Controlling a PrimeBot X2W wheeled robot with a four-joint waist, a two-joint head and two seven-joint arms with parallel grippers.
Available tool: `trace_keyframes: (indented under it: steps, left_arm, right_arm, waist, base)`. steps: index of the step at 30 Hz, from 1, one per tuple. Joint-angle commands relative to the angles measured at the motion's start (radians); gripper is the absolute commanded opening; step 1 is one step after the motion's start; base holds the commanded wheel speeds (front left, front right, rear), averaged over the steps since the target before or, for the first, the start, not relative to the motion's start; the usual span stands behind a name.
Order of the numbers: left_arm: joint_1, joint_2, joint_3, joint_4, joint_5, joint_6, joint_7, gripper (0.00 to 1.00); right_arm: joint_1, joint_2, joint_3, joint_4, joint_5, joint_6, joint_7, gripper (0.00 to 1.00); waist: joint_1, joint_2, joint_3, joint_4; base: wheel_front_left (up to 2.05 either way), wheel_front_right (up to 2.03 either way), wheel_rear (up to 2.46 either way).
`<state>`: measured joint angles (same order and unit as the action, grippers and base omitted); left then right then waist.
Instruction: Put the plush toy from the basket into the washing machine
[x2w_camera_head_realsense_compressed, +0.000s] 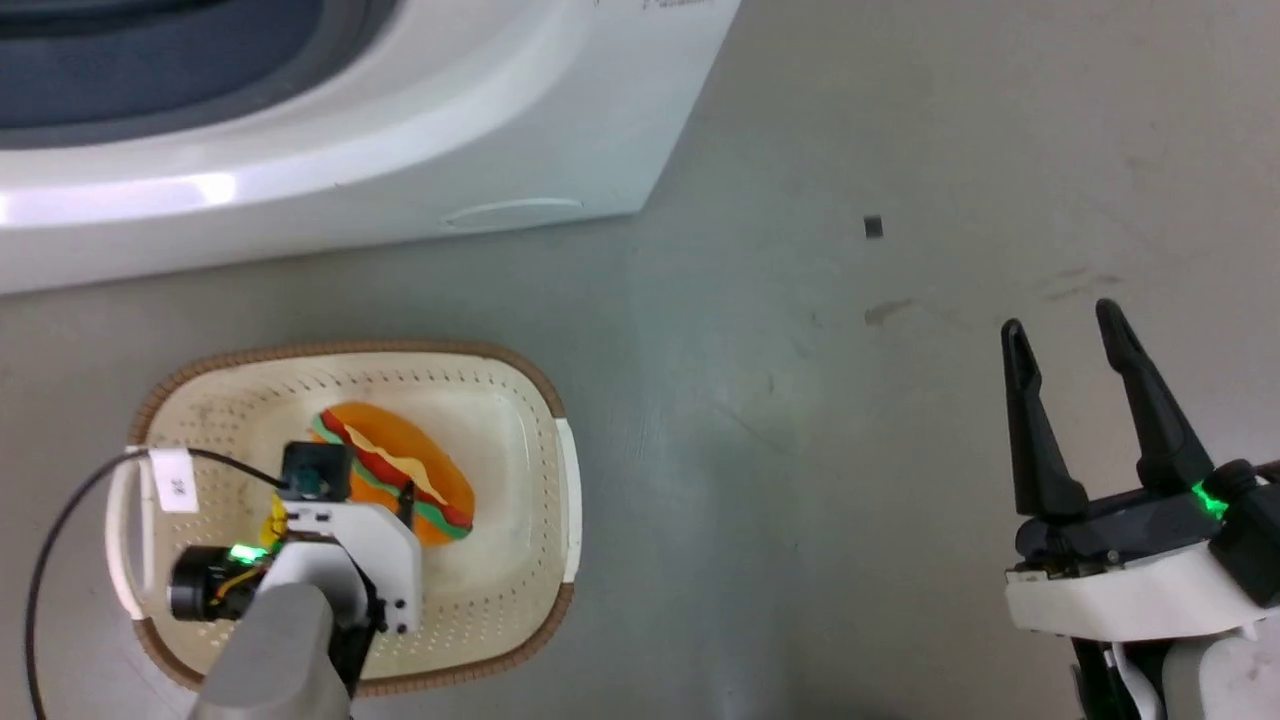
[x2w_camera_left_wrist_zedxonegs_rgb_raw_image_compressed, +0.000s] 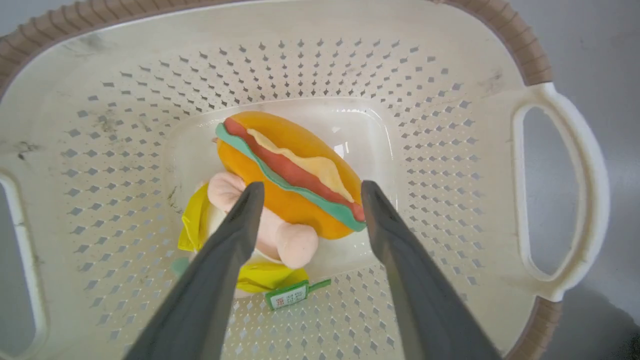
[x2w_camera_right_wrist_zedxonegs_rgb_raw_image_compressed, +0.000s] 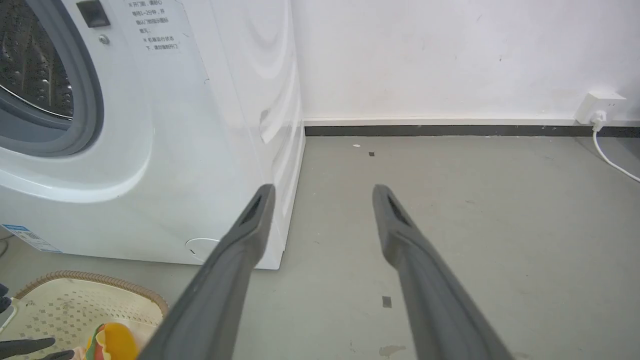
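Left pincer (x2w_camera_left_wrist_zedxonegs_rgb_raw_image_compressed: 311, 186) hangs down into the basket (x2w_camera_left_wrist_zedxonegs_rgb_raw_image_compressed: 300, 65) with its two fingers spread wide and nothing gripped. The right pincer (x2w_camera_head_realsense_compressed: 1060, 320) is likewise spread and empty above the grey floor (x2w_camera_head_realsense_compressed: 850, 450), well apart from the basket. The right wrist view takes the washing machine (x2w_camera_right_wrist_zedxonegs_rgb_raw_image_compressed: 200, 150) from the front corner, with its grey ring (x2w_camera_right_wrist_zedxonegs_rgb_raw_image_compressed: 85, 100) around the shiny drum (x2w_camera_right_wrist_zedxonegs_rgb_raw_image_compressed: 30, 65) and a white wall plug (x2w_camera_right_wrist_zedxonegs_rgb_raw_image_compressed: 597, 107) far off. The head view looks down on the machine's lower front, with the basket on the floor near it. The left wrist view gives the close detail: the plush toy (x2w_camera_left_wrist_zedxonegs_rgb_raw_image_compressed: 295, 165) lies on the basket's bottom, framed between the spread fingers. One fingertip crosses its pinkish part and the other sits just beside the bun's end. Whether either touches it, I cannot tell. Its small green tag (x2w_camera_left_wrist_zedxonegs_rgb_raw_image_compressed: 287, 296) lies between the fingers, nearer the wrist.
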<state>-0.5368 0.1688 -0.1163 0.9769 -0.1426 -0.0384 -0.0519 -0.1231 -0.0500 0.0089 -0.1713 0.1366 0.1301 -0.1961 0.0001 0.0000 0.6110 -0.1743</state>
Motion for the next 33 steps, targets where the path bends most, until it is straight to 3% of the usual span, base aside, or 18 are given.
trace_keyframes:
  steps: [1, 28, 29, 33]
  left_arm:
    - [-0.045, 0.017, -0.006, 0.041, -0.009, 0.002, 0.011, 1.00]
    - [-0.340, 0.118, -0.052, 0.311, -0.077, 0.016, 0.034, 1.00]
    - [-0.333, 0.117, -0.066, 0.312, -0.074, -0.010, 0.052, 0.00]
    - [-0.313, 0.111, -0.067, 0.312, -0.083, -0.013, 0.023, 0.00]
  right_arm:
    - [-0.027, 0.000, 0.000, -0.020, 0.013, 0.000, -0.013, 1.00]
    - [-0.084, 0.000, 0.030, -0.126, 0.077, 0.001, -0.066, 1.00]
    - [-0.087, 0.000, 0.031, -0.122, 0.077, 0.001, -0.066, 1.00]
    - [-0.089, 0.000, 0.032, -0.100, 0.079, 0.001, -0.066, 1.00]
  waist:
    - [-0.0001, 0.0000, 0.060, -0.014]
    - [-0.0001, 0.0000, 0.395, -0.091]
    - [-0.0001, 0.0000, 0.394, -0.091]
    - [-0.0001, 0.0000, 0.363, -0.090]
  base:
    - [0.00, 0.00, 0.00]
    - [0.00, 0.00, 0.00]
    - [0.00, 0.00, 0.00]
    - [0.00, 0.00, 0.00]
